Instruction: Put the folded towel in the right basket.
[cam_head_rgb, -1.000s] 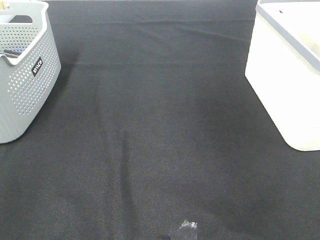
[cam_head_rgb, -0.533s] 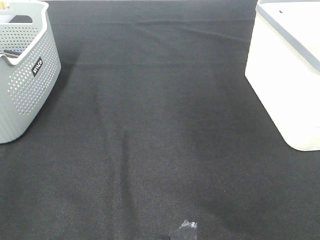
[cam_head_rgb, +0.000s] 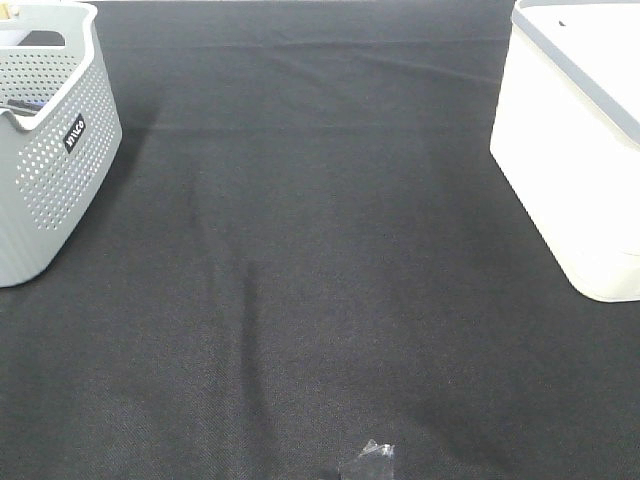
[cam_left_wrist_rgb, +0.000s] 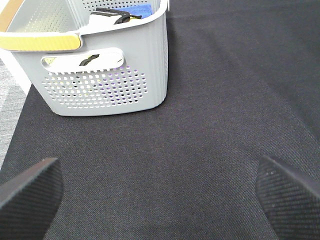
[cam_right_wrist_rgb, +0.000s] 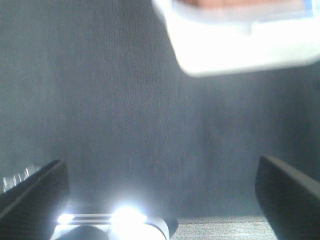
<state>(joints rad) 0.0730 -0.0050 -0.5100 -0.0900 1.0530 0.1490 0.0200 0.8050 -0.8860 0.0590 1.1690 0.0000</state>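
Note:
No folded towel shows on the black cloth. The white right basket (cam_head_rgb: 575, 150) stands at the right edge and also shows blurred in the right wrist view (cam_right_wrist_rgb: 235, 40), where a thin orange-brown strip shows inside its rim. I cannot tell what the strip is. My left gripper (cam_left_wrist_rgb: 160, 200) is open and empty, high over the cloth in front of the grey basket (cam_left_wrist_rgb: 100, 75). My right gripper (cam_right_wrist_rgb: 160, 195) is open and empty, some way short of the white basket. Neither arm shows in the exterior high view.
The grey perforated basket (cam_head_rgb: 45, 150) stands at the far left and holds a blue item (cam_left_wrist_rgb: 137, 10) and dark objects. A small shiny scrap (cam_head_rgb: 372, 460) lies at the cloth's front edge. A bright glare (cam_right_wrist_rgb: 125, 215) lies near the right gripper.

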